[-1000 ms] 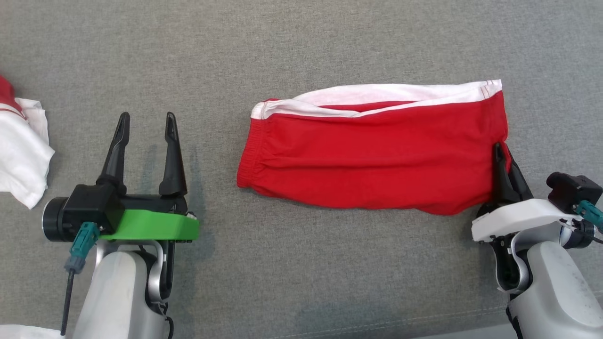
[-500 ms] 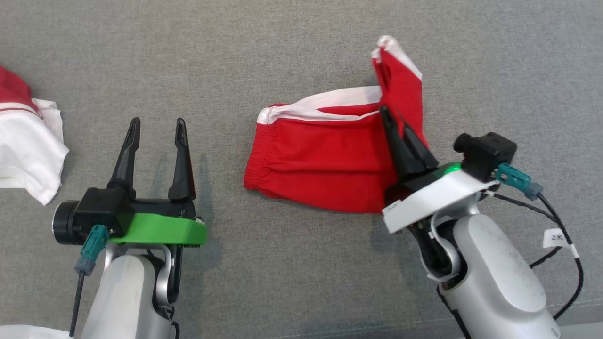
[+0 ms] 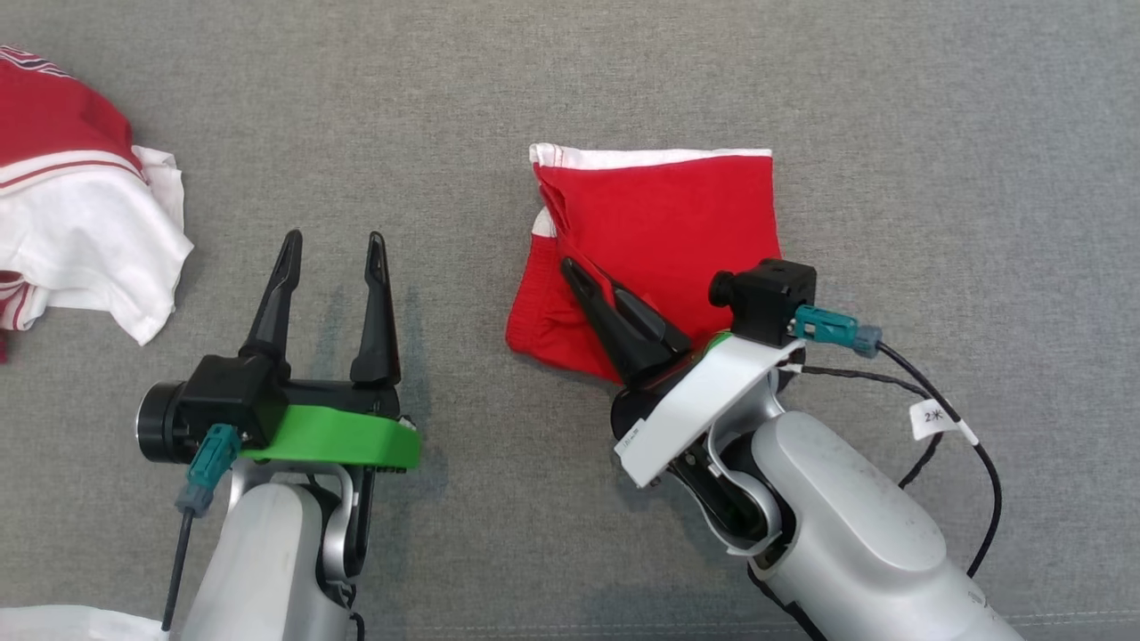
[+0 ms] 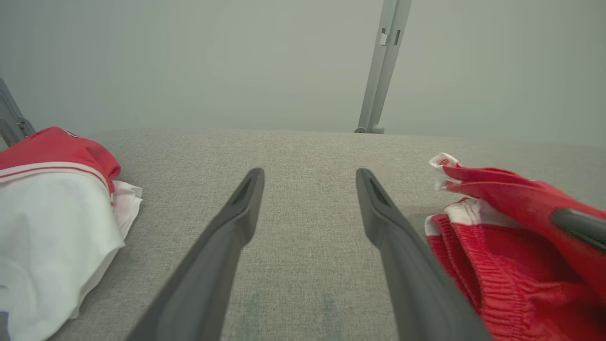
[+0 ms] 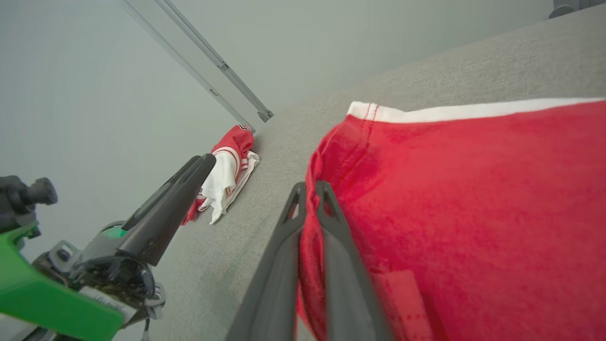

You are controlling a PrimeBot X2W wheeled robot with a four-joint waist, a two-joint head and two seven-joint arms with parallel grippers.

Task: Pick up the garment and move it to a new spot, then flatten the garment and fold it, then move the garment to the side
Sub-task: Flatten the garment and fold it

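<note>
The garment [image 3: 677, 231] is a pair of red shorts with white trim, doubled over on the grey cloth surface at centre. My right gripper [image 3: 574, 270] is shut on a red fold at the garment's left side, holding that layer over the elastic waistband [image 3: 534, 325] below. From the right wrist, the fingers [image 5: 303, 208] pinch the red cloth [image 5: 454, 199] between them. My left gripper [image 3: 331, 240] stands open to the left of the garment, nothing between its fingers [image 4: 236, 222]; the garment [image 4: 502, 246] lies at the right of the left wrist view.
A second red-and-white garment [image 3: 80, 231] lies bunched at the far left; it is also in the left wrist view [image 4: 52, 208]. A grey metal post [image 4: 381, 66] stands behind the far edge. A cable [image 3: 953, 436] trails from the right wrist.
My right gripper has carried the garment's right end up and over to the left, folding the shorts in half. The head camera has shifted a little; the left gripper stays open.
</note>
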